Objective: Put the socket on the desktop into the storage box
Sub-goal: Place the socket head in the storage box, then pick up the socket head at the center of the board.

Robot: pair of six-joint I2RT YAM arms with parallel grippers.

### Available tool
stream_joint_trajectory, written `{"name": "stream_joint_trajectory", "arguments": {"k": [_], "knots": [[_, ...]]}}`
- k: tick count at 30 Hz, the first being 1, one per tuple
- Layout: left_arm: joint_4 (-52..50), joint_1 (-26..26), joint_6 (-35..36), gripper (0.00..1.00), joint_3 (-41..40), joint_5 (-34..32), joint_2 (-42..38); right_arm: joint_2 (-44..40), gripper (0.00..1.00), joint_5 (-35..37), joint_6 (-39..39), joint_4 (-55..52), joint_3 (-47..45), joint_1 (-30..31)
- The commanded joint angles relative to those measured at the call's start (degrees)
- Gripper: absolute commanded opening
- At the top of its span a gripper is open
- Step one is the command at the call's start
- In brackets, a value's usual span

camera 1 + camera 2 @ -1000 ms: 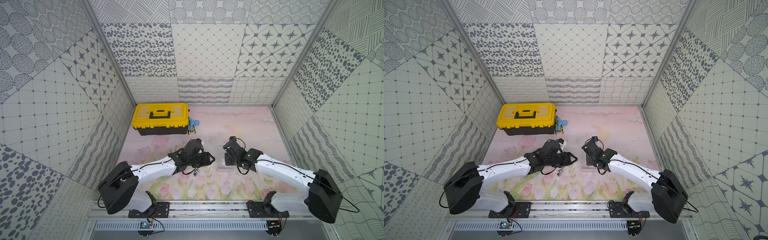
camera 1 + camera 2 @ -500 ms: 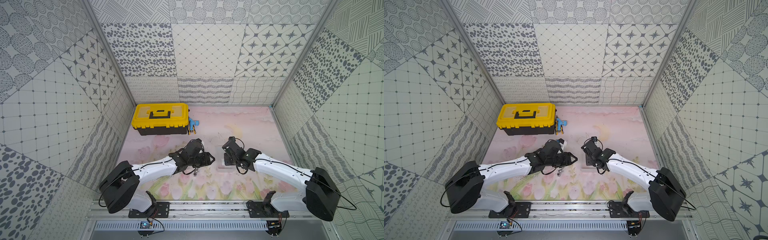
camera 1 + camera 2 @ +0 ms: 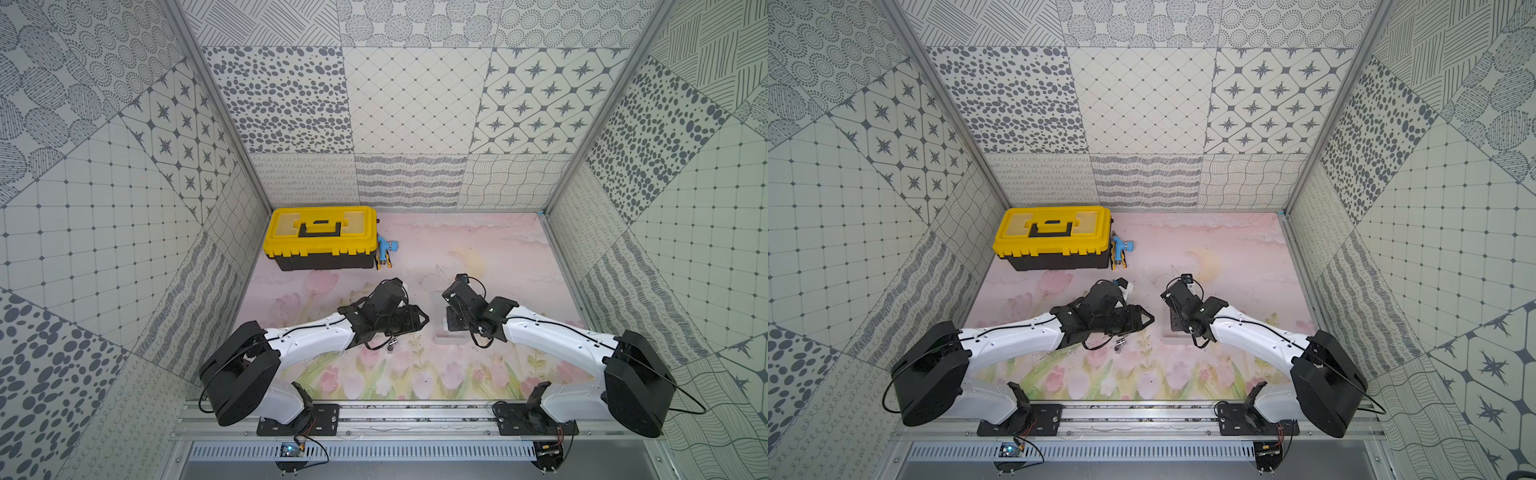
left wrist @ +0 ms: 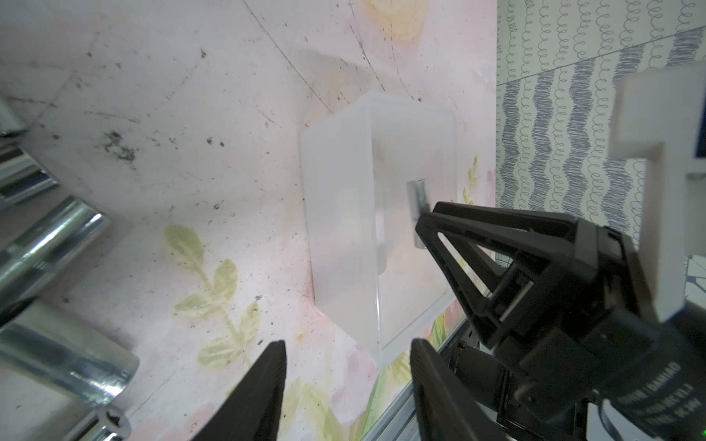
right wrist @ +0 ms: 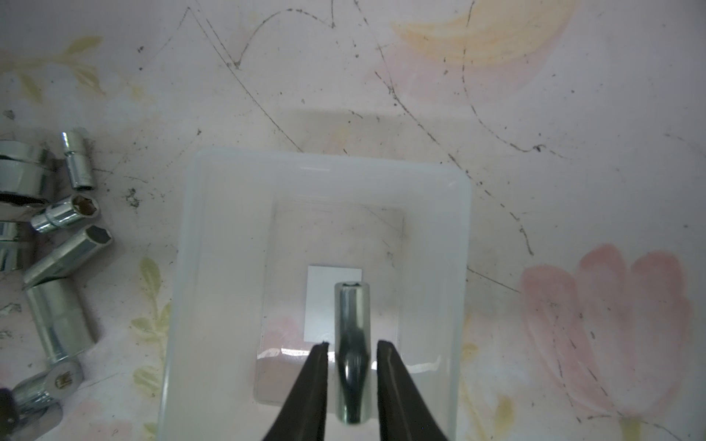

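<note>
**Socket loose between the fingers, inside the storage box**
Our left gripper [image 4: 347, 343] stands apart, empty. Both top views hide what the right wrist view shows: a slim chrome socket [image 5: 352, 324] within the translucent storage box [image 5: 191, 267], over its white patch [image 5: 321, 301]. The right gripper [image 5: 353, 345] flanks it, slightly parted, with gaps either side.

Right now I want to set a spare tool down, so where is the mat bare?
Bare: the far mat from the toolbox to the right wall, and the near strip along the rail. Crowded: the middle, where loose sockets lie beside the box.
</note>
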Motion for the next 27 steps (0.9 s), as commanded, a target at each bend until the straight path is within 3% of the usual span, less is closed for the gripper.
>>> {"name": "stream_joint_trajectory", "arguments": {"k": [1,5,14,27], "knots": [[-2.0,-0.3,0.5,0.57,0.0,-1.4,-0.6,-0.4,0.34,0.4,-1.0,1.6,0.3,0.4],[-4.3,-0.2,1.4,0.57,0.8,-3.8,-2.2,-1.9,0.43,0.9,-1.3,0.0,2.1,1.4],[-22.7,2.4,4.9,0.58,6.1,-17.6,-9.2,-7.3,0.43,0.3,-2.1,-1.4,4.7,3.5],[-26.7,7.4,3.9,0.57,-0.2,-15.9,-14.6,-7.4,0.38,-6.1,-0.9,2.7,3.8,5.7]]}}
